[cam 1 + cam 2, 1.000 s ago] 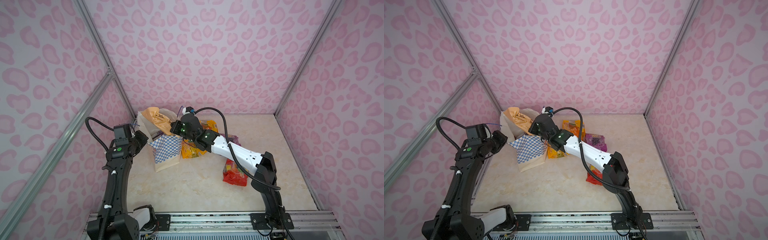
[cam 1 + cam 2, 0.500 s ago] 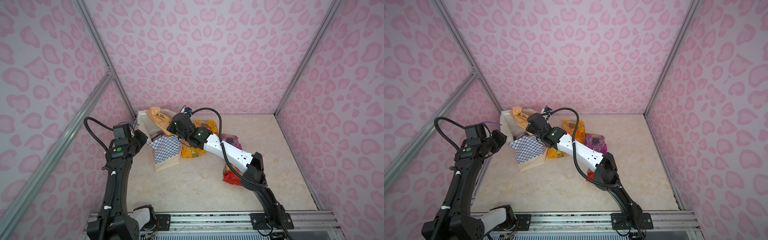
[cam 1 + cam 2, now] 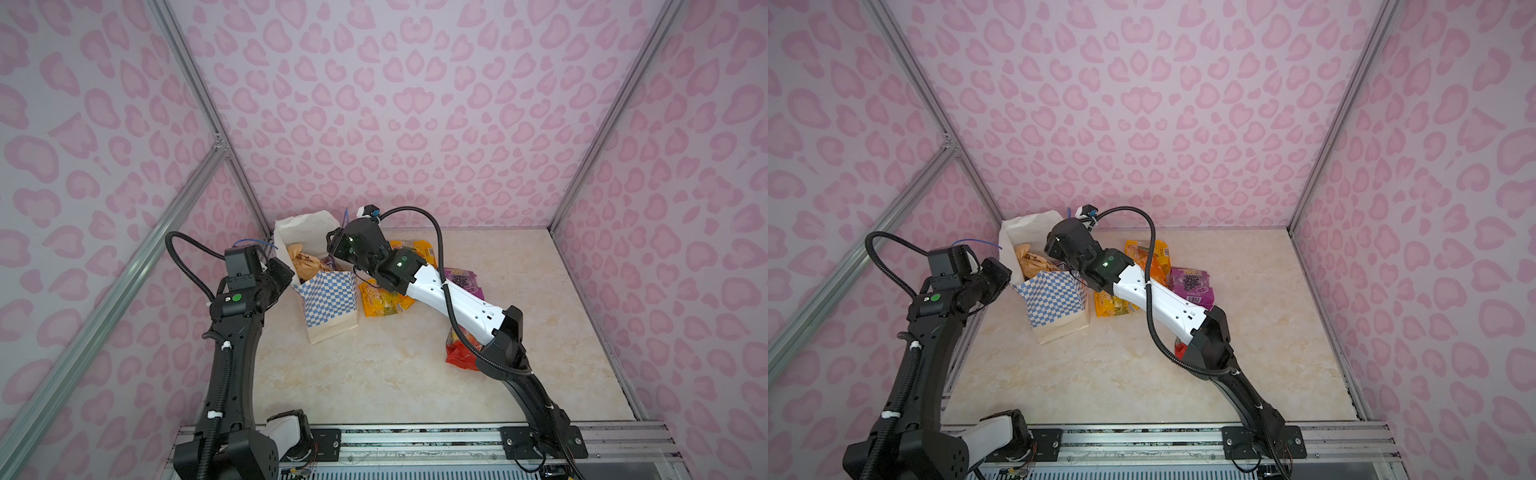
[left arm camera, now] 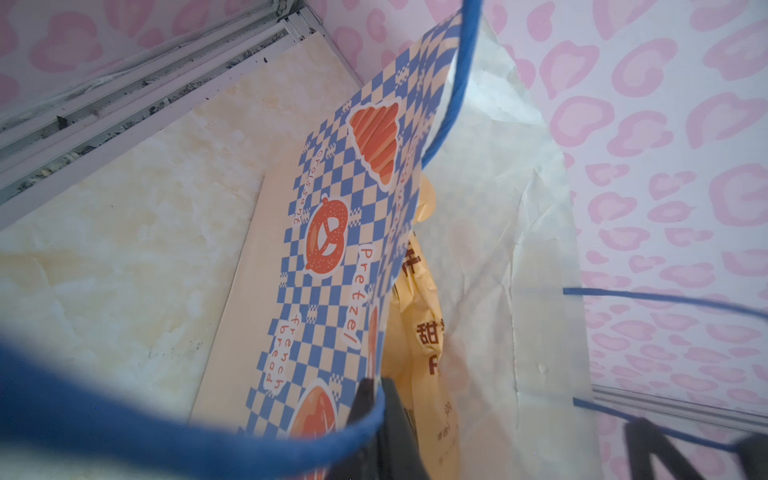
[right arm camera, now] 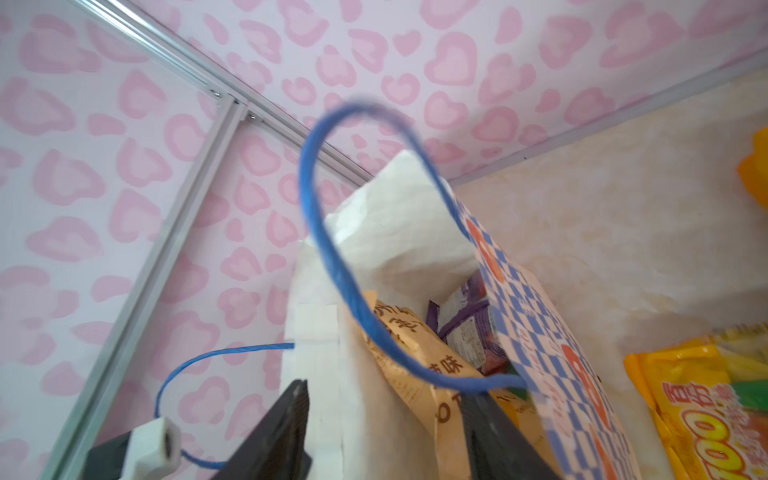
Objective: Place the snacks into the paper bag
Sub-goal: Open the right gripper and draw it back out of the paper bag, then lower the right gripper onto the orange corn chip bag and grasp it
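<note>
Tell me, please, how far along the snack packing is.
Done: the tan chip bag and a purple packet sit inside the paper bag. In hand: the left gripper is shut on the bag's wall, and the right gripper hangs open at its mouth. Left: a yellow packet, an orange packet, a grape packet and a red packet on the table.

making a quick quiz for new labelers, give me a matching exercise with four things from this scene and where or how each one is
Things:
1. tan chip bag
2. red packet
3. yellow packet
4. left gripper

Places or states:
a. partly hidden under the right arm
b. shut on the rim of the paper bag
c. inside the paper bag
d. lying on the table beside the paper bag

Pairs: 1-c, 2-a, 3-d, 4-b
</note>
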Motion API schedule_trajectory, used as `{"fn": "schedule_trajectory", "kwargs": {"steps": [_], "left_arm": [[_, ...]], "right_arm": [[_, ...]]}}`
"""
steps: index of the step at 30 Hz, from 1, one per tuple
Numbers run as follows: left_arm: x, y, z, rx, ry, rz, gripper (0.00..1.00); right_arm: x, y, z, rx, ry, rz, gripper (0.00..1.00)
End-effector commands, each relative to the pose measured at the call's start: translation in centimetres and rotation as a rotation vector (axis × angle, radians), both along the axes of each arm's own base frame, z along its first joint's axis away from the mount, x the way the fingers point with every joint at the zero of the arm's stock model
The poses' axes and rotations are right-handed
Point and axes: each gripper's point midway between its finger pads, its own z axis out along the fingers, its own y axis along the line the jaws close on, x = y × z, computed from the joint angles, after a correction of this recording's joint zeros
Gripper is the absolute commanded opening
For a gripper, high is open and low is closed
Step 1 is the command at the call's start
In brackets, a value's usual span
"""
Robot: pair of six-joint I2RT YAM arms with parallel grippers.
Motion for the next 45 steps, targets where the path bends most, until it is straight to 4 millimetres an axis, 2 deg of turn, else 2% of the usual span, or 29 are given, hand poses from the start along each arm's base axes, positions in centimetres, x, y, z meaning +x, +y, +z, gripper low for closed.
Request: {"fn": "schedule_trajectory", "kwargs": {"steps": [1,2,3,4,6,8,11,15,18,19,20,22,25,28,35,37,39,42,45], "left_arm": [[0.3,0.4,0.6,0.038,-0.016,0.000,0.07],[0.3,0.5,0.6,0.048,-0.014,-0.001,0.07],[0.2,0.6,0.7,0.058,-0.009,-0.002,0.07],[0.0,0.8,0.8,0.071,-0.006,-0.001,0.07],[-0.4,1.2,0.8,0.103,0.010,0.001,0.07],[-1.1,1.7,0.4,0.136,0.043,0.009,0.08],[-2.1,2.4,-0.2,0.154,0.080,0.014,0.08],[-2.4,1.5,-0.6,0.132,0.075,-0.056,0.08],[-2.1,0.5,-1.0,0.088,0.063,-0.097,0.08],[-2.1,0.4,-1.1,0.079,0.065,-0.100,0.08],[-2.0,0.3,-1.3,0.073,0.070,-0.102,0.08],[-1.9,0.3,-1.4,0.067,0.077,-0.102,0.07],[-1.8,0.3,-1.2,0.069,0.071,-0.102,0.07],[-1.9,0.4,-1.1,0.073,0.073,-0.102,0.06],[-2.1,0.3,-1.1,0.072,0.075,-0.100,0.06],[-2.1,0.4,-1.1,0.074,0.075,-0.099,0.07],[-2.1,0.4,-1.1,0.075,0.076,-0.098,0.07],[-1.9,0.4,-1.2,0.073,0.075,-0.098,0.07],[-1.8,0.4,-1.4,0.067,0.081,-0.100,0.07]], "right_arm": [[-0.5,0.2,2.9,-0.055,-0.122,0.098,0.66],[-0.8,-0.1,4.0,-0.074,-0.156,0.127,0.68],[-0.9,-0.4,4.0,-0.110,-0.172,0.145,0.69],[-1.2,-1.9,5.3,-0.161,-0.205,0.145,0.72],[-1.1,-4.5,5.3,-0.282,-0.224,0.104,0.76],[-0.8,-7.4,4.1,-0.405,-0.209,0.065,0.80],[-0.5,-12.5,0.4,-0.538,-0.139,0.010,0.83],[-0.6,-18.7,-6.9,-0.519,0.008,-0.029,0.84],[-0.8,-22.0,-11.6,-0.508,0.123,-0.058,0.85],[-0.9,-23.0,-13.8,-0.502,0.166,-0.077,0.90],[-0.9,-23.6,-15.1,-0.479,0.197,-0.092,0.95],[-0.3,-24.3,-17.7,-0.389,0.261,-0.096,0.97],[0.8,-24.6,-20.4,-0.262,0.314,-0.114,0.97],[2.2,-24.0,-21.4,-0.085,0.329,-0.121,0.97],[4.4,-21.6,-22.3,0.271,0.355,-0.145,0.97],[4.3,-21.2,-21.3,0.306,0.324,-0.161,0.97],[3.8,-21.1,-21.5,0.274,0.342,-0.192,0.97],[3.9,-20.9,-23.0,0.376,0.396,-0.215,0.97],[3.7,-20.8,-25.6,0.420,0.483,-0.244,0.97]]}}
